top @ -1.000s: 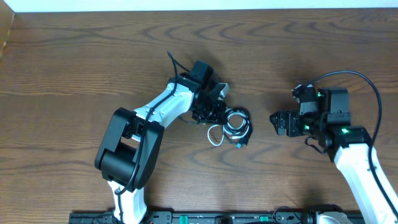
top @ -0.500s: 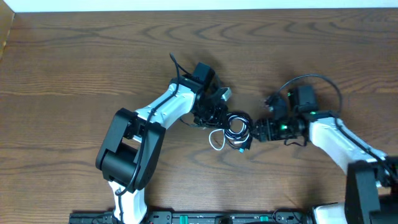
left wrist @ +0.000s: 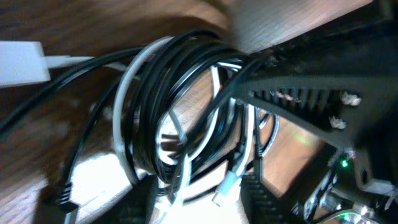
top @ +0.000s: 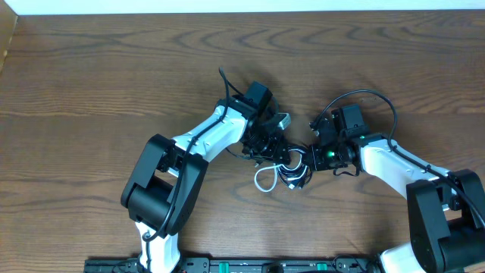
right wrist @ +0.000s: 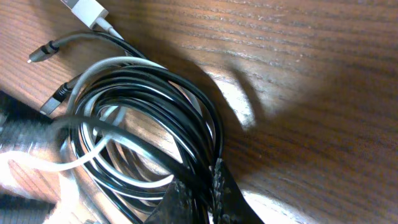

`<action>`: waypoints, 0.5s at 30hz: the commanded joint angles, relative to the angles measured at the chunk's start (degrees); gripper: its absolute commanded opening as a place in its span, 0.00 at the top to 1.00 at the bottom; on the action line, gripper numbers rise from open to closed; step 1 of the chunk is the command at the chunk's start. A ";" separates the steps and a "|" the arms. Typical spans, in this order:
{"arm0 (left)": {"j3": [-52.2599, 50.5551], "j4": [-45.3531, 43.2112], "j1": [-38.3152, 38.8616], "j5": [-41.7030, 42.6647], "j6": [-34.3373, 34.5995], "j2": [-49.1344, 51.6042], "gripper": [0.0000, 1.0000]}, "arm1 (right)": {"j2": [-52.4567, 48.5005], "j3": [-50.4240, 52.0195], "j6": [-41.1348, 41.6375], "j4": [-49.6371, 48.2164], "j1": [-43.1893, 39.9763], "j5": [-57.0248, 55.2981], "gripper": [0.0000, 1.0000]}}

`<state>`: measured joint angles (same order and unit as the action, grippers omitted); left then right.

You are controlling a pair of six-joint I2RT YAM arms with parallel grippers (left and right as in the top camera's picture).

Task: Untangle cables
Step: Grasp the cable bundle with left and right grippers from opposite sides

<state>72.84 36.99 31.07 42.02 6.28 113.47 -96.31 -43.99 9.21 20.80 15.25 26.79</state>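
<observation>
The right fingers are pinching black strands at the 3 o'clock edge of the cables. The left fingers are straddling the 10 o'clock side, grip unclear.

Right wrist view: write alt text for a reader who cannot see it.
A tangled coil of black cables with one white cable looped through it lies on a wooden table. The right gripper pinches the coil's lower edge; a white plug sits top left.
</observation>
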 commanded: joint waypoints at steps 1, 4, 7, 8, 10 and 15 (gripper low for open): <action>0.52 0.04 0.09 -7.43 -0.17 -1.38 0.37 | -0.83 -0.20 1.05 1.44 0.61 -2.19 0.98; 0.52 -0.46 0.09 -12.44 -0.17 -1.38 0.35 | -0.83 -0.20 1.05 1.51 0.61 -1.99 0.97; 0.52 -2.99 0.15 -13.14 -0.17 -1.38 0.35 | -0.83 -0.20 1.05 1.49 0.61 -1.46 0.98; 0.50 -3.74 0.28 -13.16 -0.20 -1.38 0.35 | -0.83 -0.20 1.05 1.46 0.61 -0.87 0.98; 0.20 -5.60 0.70 -13.14 -0.20 -1.36 0.35 | -0.83 -0.20 1.05 1.49 0.61 -0.24 0.97; -0.63 -7.78 2.54 -13.20 -0.20 -1.05 0.35 | -0.83 -0.20 1.05 1.46 0.61 -0.26 0.94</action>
<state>72.84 29.41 32.32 29.85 6.20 113.47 -96.31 -44.18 10.09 21.74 15.40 26.83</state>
